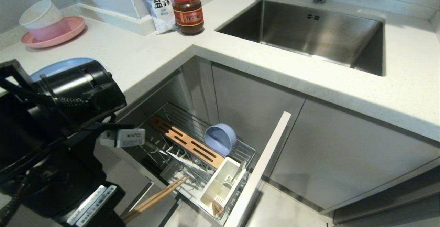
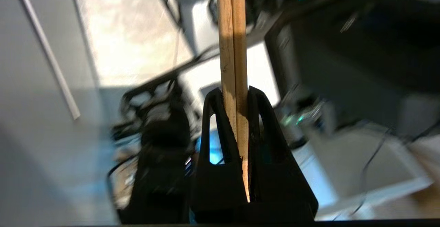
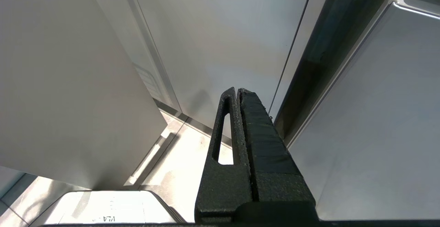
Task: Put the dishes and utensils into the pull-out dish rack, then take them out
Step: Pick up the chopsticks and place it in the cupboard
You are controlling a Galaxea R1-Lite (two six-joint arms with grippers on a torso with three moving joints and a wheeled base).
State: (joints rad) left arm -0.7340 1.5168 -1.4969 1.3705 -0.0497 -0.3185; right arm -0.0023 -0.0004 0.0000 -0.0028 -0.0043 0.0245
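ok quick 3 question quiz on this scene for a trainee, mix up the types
1. True or false: the left claw is shut on the chopsticks.
2. Where is the small blue bowl? A) in the sink B) in the rack C) on the pink plate
3. Fill in: the right claw is ____ and holds nothing.

Key: 1 true; 2 B, it sits in the rack beside the wooden strip, not in the sink or on the pink plate; 3 shut.
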